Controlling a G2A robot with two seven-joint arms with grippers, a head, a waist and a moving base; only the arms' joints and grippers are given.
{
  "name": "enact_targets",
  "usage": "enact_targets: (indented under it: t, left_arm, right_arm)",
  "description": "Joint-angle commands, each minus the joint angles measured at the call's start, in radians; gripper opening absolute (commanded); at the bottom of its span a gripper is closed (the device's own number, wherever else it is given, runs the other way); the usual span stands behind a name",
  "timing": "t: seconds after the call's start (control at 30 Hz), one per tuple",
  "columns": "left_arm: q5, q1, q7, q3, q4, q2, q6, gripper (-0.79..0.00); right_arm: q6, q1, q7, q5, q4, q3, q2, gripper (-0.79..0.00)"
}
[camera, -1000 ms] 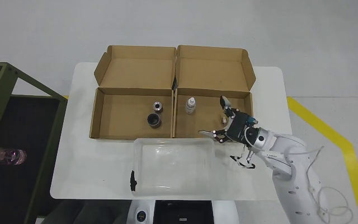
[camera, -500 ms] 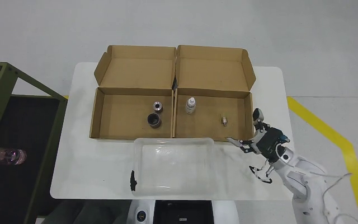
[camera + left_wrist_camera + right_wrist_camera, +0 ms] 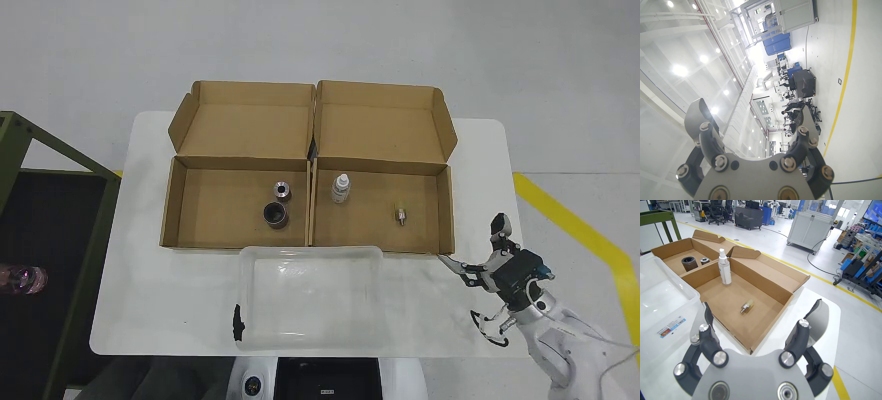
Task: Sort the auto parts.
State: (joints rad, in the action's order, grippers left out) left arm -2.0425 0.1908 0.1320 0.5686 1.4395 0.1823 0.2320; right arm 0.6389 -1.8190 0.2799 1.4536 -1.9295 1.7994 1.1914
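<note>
My right gripper (image 3: 474, 244) hangs just outside the right-hand cardboard box (image 3: 447, 205), fingers spread and empty; reaching in low, I could snag its wall and topple the spray bottle (image 3: 341, 187).

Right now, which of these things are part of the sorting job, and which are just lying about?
Part of the job:
left brown cardboard box
right brown cardboard box
dark metal cylinder
small silver metal ring
white plastic spray bottle
small metal fitting
clear plastic tub
open right gripper

Just about:
green metal frame beside the table
yellow floor line
</note>
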Motion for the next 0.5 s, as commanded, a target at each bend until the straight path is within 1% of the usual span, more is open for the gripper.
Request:
enact_targets:
  t: [0.0,0.33,0.47]
  left_arm:
    - [0.000,0.000,0.000,0.000,0.000,0.000,0.000,0.000]
    - [0.000,0.000,0.000,0.000,0.000,0.000,0.000,0.000]
    - [0.000,0.000,0.000,0.000,0.000,0.000,0.000,0.000]
  right_arm:
    - [-0.006,-0.006,0.006,0.000,0.003,0.006,-0.001,0.000]
    - [-0.043,-0.024,0.022,0.017,0.010,0.018,-0.005,0.000]
    - [-0.044,-0.024,0.022,0.017,0.010,0.018,-0.005,0.000]
